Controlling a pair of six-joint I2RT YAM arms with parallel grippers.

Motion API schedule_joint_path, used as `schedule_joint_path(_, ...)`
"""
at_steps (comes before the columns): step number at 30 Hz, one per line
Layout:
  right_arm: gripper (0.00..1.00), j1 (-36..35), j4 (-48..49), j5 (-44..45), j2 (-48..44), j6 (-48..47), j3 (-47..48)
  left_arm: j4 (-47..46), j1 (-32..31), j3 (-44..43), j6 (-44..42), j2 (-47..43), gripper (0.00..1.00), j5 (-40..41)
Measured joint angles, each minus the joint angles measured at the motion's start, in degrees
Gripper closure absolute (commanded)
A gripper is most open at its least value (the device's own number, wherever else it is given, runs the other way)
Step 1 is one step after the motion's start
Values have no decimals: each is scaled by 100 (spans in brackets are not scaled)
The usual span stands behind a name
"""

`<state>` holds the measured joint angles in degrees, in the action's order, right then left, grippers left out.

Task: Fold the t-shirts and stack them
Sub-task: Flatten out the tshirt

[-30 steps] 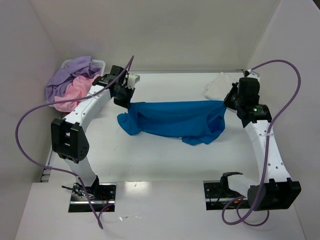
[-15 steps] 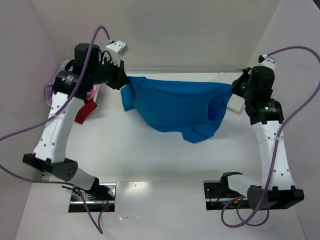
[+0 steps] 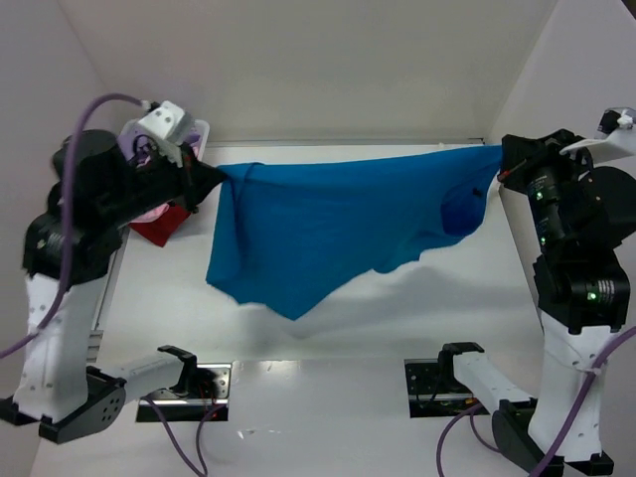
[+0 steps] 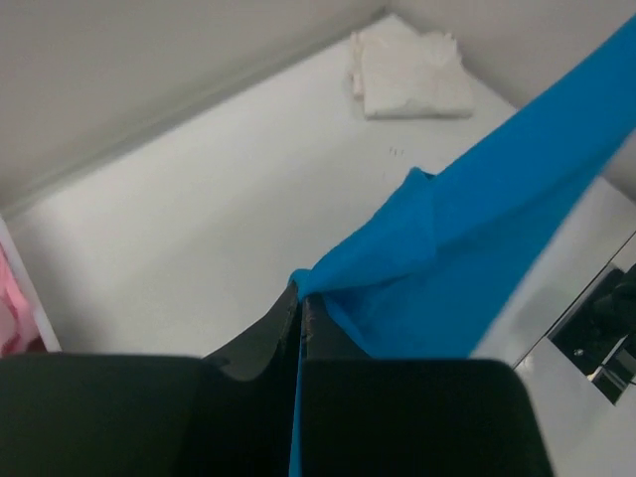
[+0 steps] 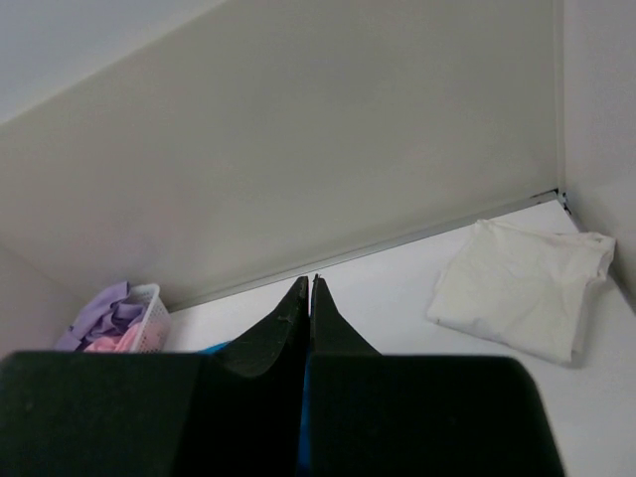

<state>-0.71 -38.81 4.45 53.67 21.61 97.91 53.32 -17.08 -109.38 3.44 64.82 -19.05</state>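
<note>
The bright blue t-shirt hangs stretched in the air between my two grippers, its lower corner drooping toward the table's front. My left gripper is shut on its left upper edge; the left wrist view shows the jaws pinching blue cloth. My right gripper is shut on the right upper edge; the right wrist view shows a sliver of blue below the closed jaws. A folded white t-shirt lies at the far right corner of the table, and also shows in the left wrist view.
A white plastic basket at the far left holds lavender and pink shirts. A dark red shirt shows beside the left arm. White walls close in the table on the back and both sides.
Both arms have risen and spread apart, lifting the blue t-shirt off the table and pulling it out wide; it now hangs spread between the grippers.
</note>
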Motion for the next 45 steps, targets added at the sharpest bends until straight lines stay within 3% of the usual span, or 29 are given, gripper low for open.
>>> schedule_joint_path(3,100,0,120,105,157,0,-297,-297,0,592,20,431,100,37)
schedule_joint_path(9,100,2,505,173,1106,44,-1668,-739,138,2050,22,2256,100,-26)
schedule_joint_path(15,100,2,767,61,1692,136,-2708,-885,260,2291,-17,2719,100,-9)
schedule_joint_path(18,100,2,1012,2,1788,168,-2924,-1049,269,2291,-24,3169,80,96)
schedule_joint_path(19,100,2,1152,-33,1832,175,-2975,-1088,269,2291,-35,3340,59,131)
schedule_joint_path(20,100,2,1191,-42,1845,177,-2990,-1132,269,2291,-31,3528,51,190)
schedule_joint_path(25,100,2,1602,-85,2000,177,-3174,-1187,271,2293,0,4098,23,472)
schedule_joint_path(27,100,2,1670,-92,2081,175,-3193,-1187,271,2293,11,4105,18,531)
schedule_joint_path(34,100,2,1958,-164,2426,173,-3193,-1349,90,2542,271,3545,16,938)
schedule_joint_path(38,100,2,2044,-184,2579,170,-3193,-1360,-741,3084,577,3067,17,1283)
schedule_joint_path(45,100,2,2129,-223,2610,146,-3193,-1305,-1300,3510,1231,3423,19,2288)
